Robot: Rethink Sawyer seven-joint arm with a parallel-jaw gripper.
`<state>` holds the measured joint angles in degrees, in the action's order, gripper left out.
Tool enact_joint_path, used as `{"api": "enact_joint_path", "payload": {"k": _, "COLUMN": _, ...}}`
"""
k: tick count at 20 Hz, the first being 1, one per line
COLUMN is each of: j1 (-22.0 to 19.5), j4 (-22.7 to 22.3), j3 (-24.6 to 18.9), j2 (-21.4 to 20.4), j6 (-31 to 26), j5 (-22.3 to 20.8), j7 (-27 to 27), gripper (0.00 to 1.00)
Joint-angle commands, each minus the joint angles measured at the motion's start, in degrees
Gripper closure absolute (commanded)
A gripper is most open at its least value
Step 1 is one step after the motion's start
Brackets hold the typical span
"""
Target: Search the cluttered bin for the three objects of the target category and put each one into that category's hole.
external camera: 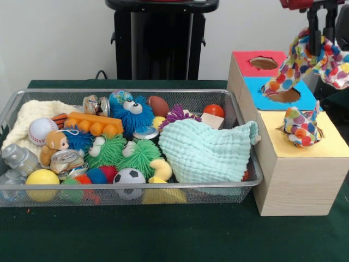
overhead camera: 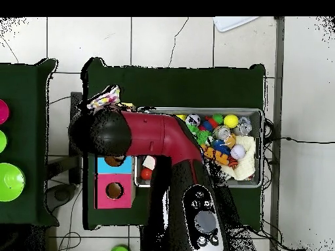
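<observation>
My gripper [external camera: 320,34] is at the top right, above the boxes, shut on a spotted cloth [external camera: 305,61] that hangs down over the blue and yellow tops. A second spotted cloth [external camera: 301,126] sits bunched in the hole of the yellow top [external camera: 330,143] and hides the hole. The wire mesh bin [external camera: 125,186] stands to the left, full of toys. No spotted cloth shows inside it. In the overhead view the arm covers the gripper. One spotted cloth [overhead camera: 105,100] shows beyond the arm, and the bin [overhead camera: 262,147] lies to the right.
A mint cloth [external camera: 204,150] fills the bin's right end and a cream cloth [external camera: 32,117] its left end, with balls, fuzzy toys and cans between. The blue-topped hole [external camera: 284,96] and the red-topped hole [external camera: 263,63] lie behind the yellow box.
</observation>
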<state>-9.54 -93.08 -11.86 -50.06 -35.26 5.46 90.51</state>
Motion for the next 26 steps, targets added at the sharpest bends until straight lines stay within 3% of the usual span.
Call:
{"api": "enact_joint_path", "payload": {"k": 1, "j1": 0.2, "j4": 0.3, "j3": 1.3, "j2": 5.0, "j6": 4.2, "j5": -4.2, "j7": 6.8, "gripper": 1.0}}
{"api": "enact_joint_path", "payload": {"k": 14, "j1": 1.9, "j4": 0.8, "j3": 2.3, "j2": 9.3, "j6": 10.6, "j5": -3.3, "j7": 8.1, "gripper": 1.0}}
{"api": "enact_joint_path", "payload": {"k": 26, "j1": 2.0, "j4": 0.3, "j3": 2.9, "j2": 10.4, "j6": 13.2, "j5": -3.1, "j7": 6.7, "gripper": 1.0}}
